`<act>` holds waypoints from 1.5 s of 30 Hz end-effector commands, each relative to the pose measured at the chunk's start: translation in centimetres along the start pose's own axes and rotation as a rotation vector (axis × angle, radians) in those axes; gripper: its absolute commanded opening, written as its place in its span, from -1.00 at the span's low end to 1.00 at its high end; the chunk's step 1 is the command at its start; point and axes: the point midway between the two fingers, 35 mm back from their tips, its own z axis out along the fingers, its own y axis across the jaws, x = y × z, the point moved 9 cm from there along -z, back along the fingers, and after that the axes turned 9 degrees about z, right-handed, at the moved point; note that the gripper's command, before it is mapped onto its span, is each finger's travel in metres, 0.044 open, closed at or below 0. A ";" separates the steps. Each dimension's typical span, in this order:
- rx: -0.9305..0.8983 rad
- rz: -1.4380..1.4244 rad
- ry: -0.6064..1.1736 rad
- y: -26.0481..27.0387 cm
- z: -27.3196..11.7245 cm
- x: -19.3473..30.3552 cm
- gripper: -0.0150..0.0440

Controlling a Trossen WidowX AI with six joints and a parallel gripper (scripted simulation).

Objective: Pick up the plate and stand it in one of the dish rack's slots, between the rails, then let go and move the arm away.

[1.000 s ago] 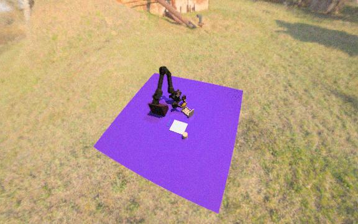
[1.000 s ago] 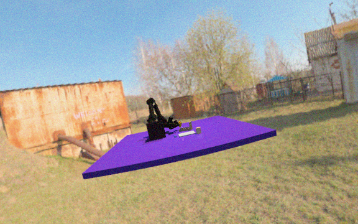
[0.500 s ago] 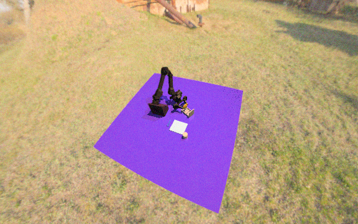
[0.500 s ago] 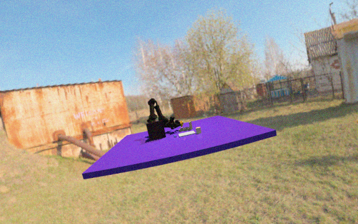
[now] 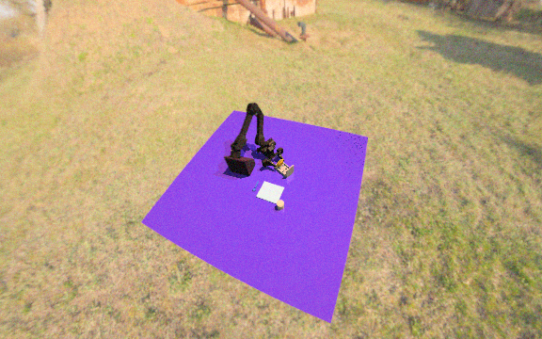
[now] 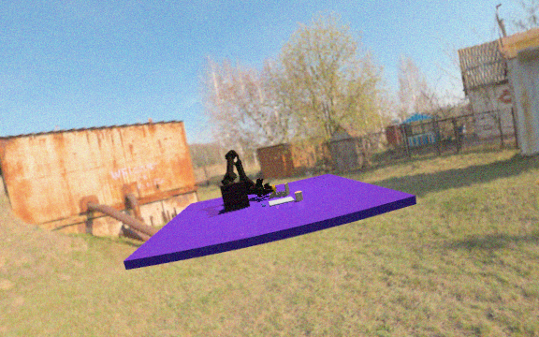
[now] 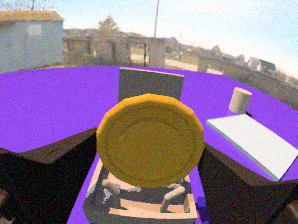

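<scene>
While the arm [image 5: 250, 129] is folding down over the purple mat [image 5: 271, 235], the gripper [image 7: 149, 163] is pinching the yellow plate [image 7: 150, 139], so the fingers are standing fairly wide with the plate wedged between them; in the wrist view the plate is facing the camera almost square on, upright on its edge, and filling the middle of the shot. Both dark fingers are showing as big blurry wedges on either side of it.

Right under and behind the plate, the dish rack [image 7: 143, 203] is sitting on the mat; the plate's lower edge is overlapping the rack's middle, but I honestly can't tell whether it's already down between the rails or just hanging above them. The rack's grey back panel [image 7: 150, 84] is poking up behind the plate's top rim.

Off to the right in that view, a flat white slab [image 7: 253, 143] is lying on the mat, and a small tan cylinder [image 7: 240, 100] is standing upright just past its far corner; both are well apart from the rack.

From the top view everything is looking tiny: the rack [image 5: 286, 169] is sitting just beside the gripper, the white slab [image 5: 270, 191] is lying near it, and a little blue thing [image 5: 255, 185] is lying next to the slab, too small to make out.
</scene>
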 end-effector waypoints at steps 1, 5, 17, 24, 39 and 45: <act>0.001 -0.005 0.001 0.0 0.0 0.0 -0.49; 0.000 0.000 0.000 0.0 0.0 0.0 -0.31; 0.000 0.000 0.000 0.0 0.0 0.0 0.75; 0.001 0.000 0.000 0.1 0.0 -0.1 0.86; -0.001 -0.029 -0.008 3.4 -0.6 -11.3 0.86; 0.043 -0.102 0.006 3.4 0.1 -11.7 0.86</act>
